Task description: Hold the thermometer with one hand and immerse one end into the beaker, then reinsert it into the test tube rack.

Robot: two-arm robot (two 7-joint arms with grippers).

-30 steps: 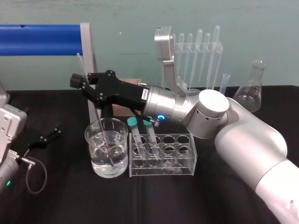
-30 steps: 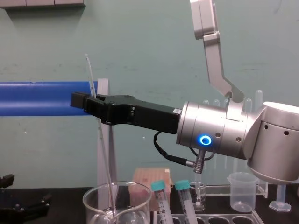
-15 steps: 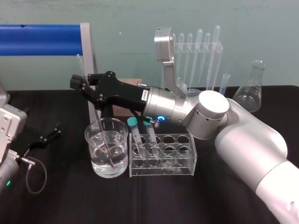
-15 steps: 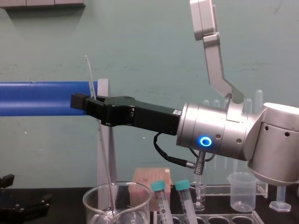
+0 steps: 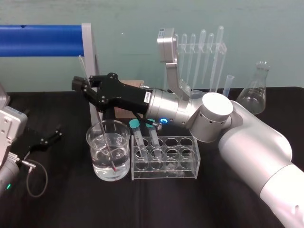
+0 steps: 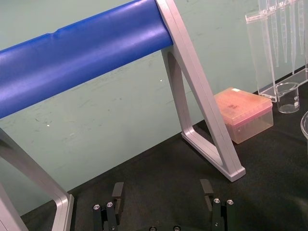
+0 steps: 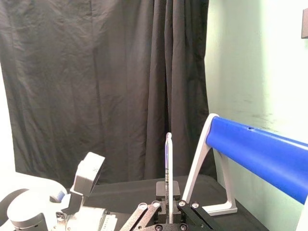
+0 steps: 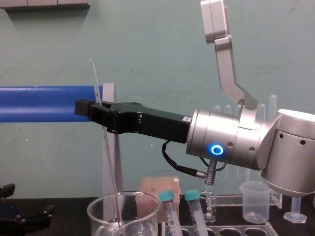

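Observation:
My right gripper (image 5: 81, 85) reaches leftward above the beaker (image 5: 91, 140) and is shut on the thermometer (image 5: 96, 113), gripping it near its upper end. The thin glass rod (image 8: 109, 162) slants down into the beaker (image 8: 98, 209). Its red tip sits in the water close to the bottom. In the right wrist view the rod (image 7: 168, 168) rises straight up between the closed fingers (image 7: 160, 208). The test tube rack (image 5: 188, 142) stands just right of the beaker, with two teal-capped tubes (image 5: 137, 133) in it. My left gripper (image 6: 162, 192) rests open, low over the black table at the far left (image 5: 50, 135).
A blue bar on grey legs (image 5: 42, 40) stands behind the beaker. A pink box (image 6: 243, 113) sits behind the arm. At the back right are a clear pipette stand (image 5: 202, 57), a measuring cylinder (image 5: 228, 85), a conical flask (image 5: 254, 92) and a small plastic beaker (image 8: 255, 201).

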